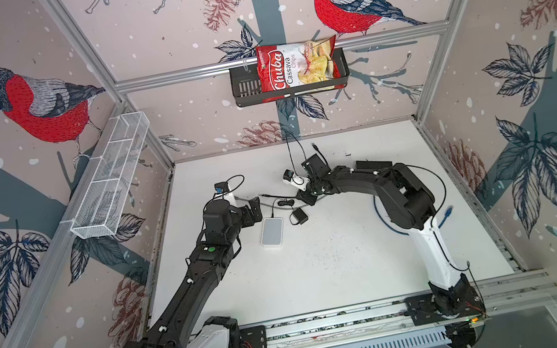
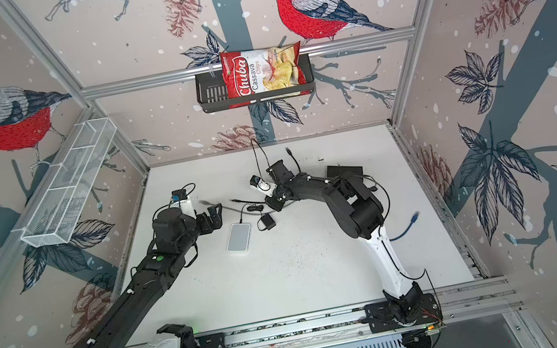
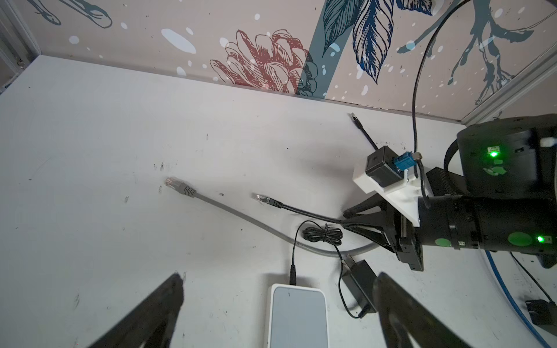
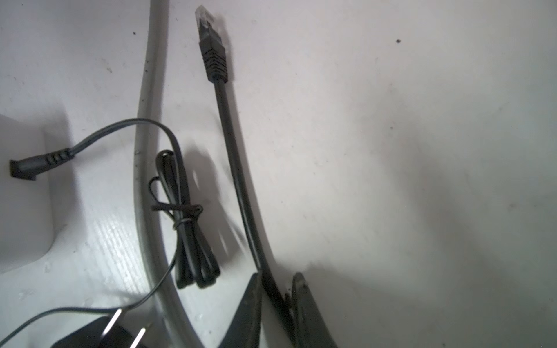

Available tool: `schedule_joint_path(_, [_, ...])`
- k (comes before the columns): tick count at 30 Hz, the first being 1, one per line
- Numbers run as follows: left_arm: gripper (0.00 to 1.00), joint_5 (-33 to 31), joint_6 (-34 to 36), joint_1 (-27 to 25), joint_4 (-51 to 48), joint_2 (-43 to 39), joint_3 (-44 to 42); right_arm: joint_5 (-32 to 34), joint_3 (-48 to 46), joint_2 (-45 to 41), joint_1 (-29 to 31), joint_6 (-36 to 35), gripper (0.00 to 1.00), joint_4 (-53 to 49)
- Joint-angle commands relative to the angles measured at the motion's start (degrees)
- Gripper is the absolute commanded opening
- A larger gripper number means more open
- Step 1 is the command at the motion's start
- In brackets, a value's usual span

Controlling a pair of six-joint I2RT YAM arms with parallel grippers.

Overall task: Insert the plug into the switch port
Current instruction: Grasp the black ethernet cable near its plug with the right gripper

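Two jaws of the left gripper (image 1: 255, 209) are standing spread wide beside the white switch (image 1: 272, 232); farther right, the plug (image 4: 211, 45) is lying flat, its long axis pointing leftward away from the right gripper (image 4: 277, 275), which is closing around the black cable (image 4: 238, 168) behind it.

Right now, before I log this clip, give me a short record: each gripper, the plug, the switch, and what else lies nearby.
left gripper: open, empty, near the switch
right gripper: closing around the black cable, well back from its plug
plug: lying on the table, not inserted
switch: flat on the table, power lead plugged in
nearby: grey cable, power adapter
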Motion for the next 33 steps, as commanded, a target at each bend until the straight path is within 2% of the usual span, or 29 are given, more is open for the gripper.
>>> schedule_joint_path(1, [0.97,1.8,-1.1,0.1,1.9,0.6,0.6,-0.2,-0.2,0.7,0.0,-2.9,0.14,-4.1])
schedule_joint_path(10, [0.97,1.9,-1.7,0.1,1.8,1.5,0.8,2.0,-3.7,-2.8,0.1,-6.5,0.08,0.5])
schedule_joint_path(23, [0.97,4.0,-3.8,0.1,1.7,3.3,1.2,7.8,-8.7,-12.2,0.2,-10.4,0.06,3.9])
schedule_joint_path(27, [0.96,4.8,-5.7,0.1,1.9,4.2,1.6,8.5,-12.8,-16.6,1.2,-10.3,0.06,4.2])
schedule_joint_path(33, [0.96,3.7,-12.5,0.0,-0.1,6.3,3.0,7.4,-23.0,-23.7,4.4,-6.7,0.06,8.1])
